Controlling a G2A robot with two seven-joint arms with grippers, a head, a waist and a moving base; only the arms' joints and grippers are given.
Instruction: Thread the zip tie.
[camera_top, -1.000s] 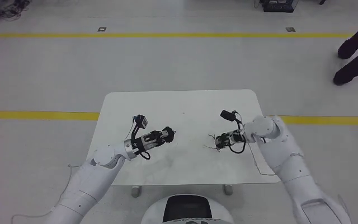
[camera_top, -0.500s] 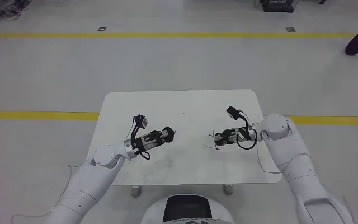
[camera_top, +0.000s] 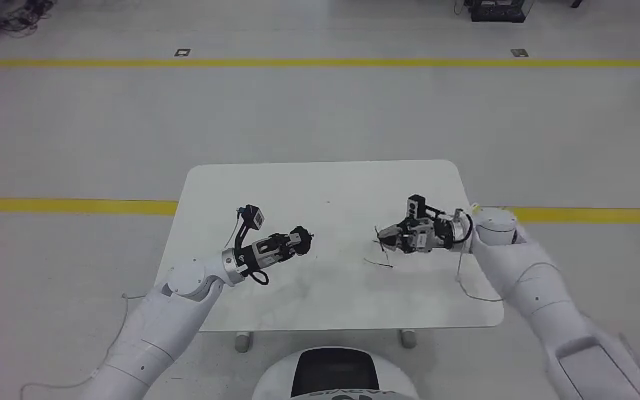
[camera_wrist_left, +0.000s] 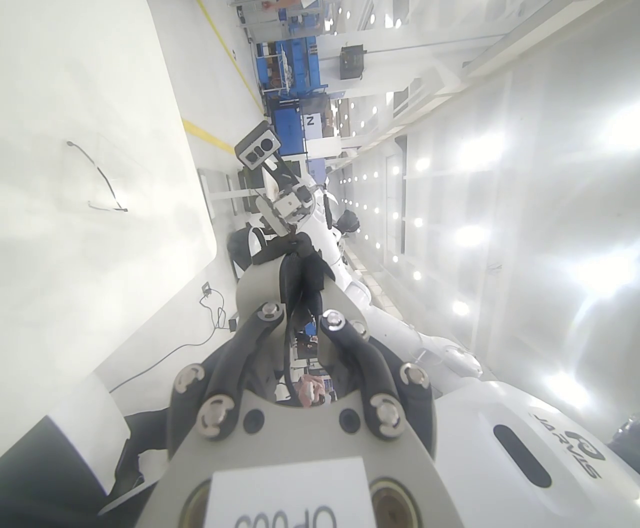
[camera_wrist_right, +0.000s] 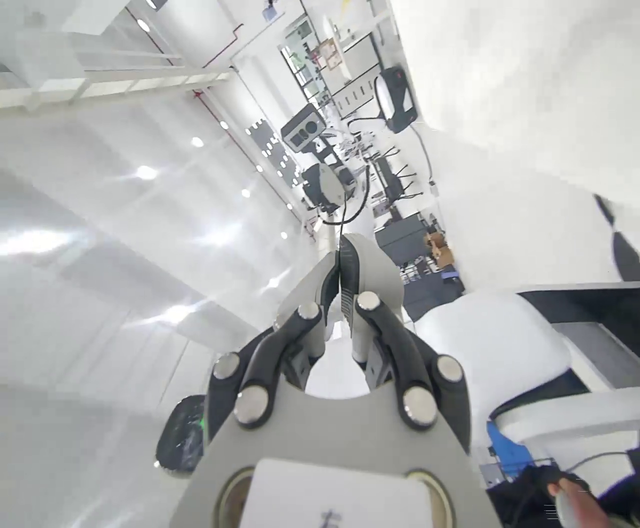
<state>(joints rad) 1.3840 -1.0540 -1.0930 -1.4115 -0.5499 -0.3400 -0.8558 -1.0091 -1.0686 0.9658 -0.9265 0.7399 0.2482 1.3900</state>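
My right gripper (camera_top: 386, 237) (camera_wrist_right: 342, 260) hovers over the right half of the white table (camera_top: 330, 190), shut on a thin black zip tie (camera_wrist_right: 343, 231) that sticks out past its fingertips and curves away. A second black zip tie (camera_top: 376, 263) (camera_wrist_left: 102, 176) lies loose on the table just in front of it. Over the table's left half, my left gripper (camera_top: 306, 238) (camera_wrist_left: 299, 257) points toward the right one, fingers together. A thin dark strip shows between its fingers; I cannot tell what it is. The left wrist view also shows the right gripper (camera_wrist_left: 281, 202) facing it.
The table's rounded front edge (camera_top: 350, 327) is close to both arms. Yellow floor lines (camera_top: 90, 206) run behind and beside the table. A thin cable (camera_top: 465, 285) trails from the right arm over the table's right side.
The right arm has swung its forearm outward and turned its wrist, with the gripper staying near the same spot, slightly farther back. The left arm has not moved.
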